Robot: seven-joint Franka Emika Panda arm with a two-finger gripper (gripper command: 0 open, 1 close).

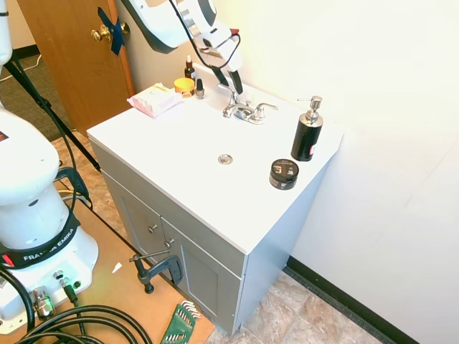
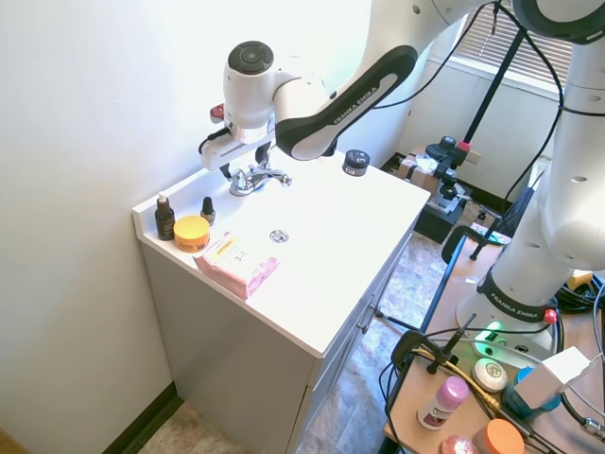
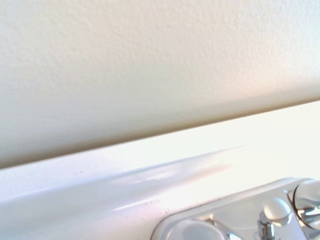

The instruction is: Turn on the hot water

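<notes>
A low chrome tap (image 1: 248, 113) (image 2: 257, 180) with a short spout stands at the back of the white sink top (image 1: 179, 143), close to the wall. Its left lever, the hot water handle (image 1: 231, 96) (image 2: 234, 173), tilts upward. My gripper (image 1: 226, 84) (image 2: 236, 161) hangs right above that lever, fingers apart and open, their tips level with its raised end. I cannot tell whether they touch it. The matching right lever (image 1: 267, 107) lies flat. The wrist view shows the wall, the sink's back ledge and the tap's chrome base (image 3: 235, 220).
A black pump bottle (image 1: 307, 132) and a round black tin (image 1: 284, 174) (image 2: 355, 163) stand right of the tap. A pink packet (image 1: 154, 100) (image 2: 238, 265), yellow jar (image 1: 184, 85) (image 2: 191, 233) and small dropper bottles (image 1: 189, 69) (image 2: 164, 218) sit left. The drain (image 1: 225, 159) is in front.
</notes>
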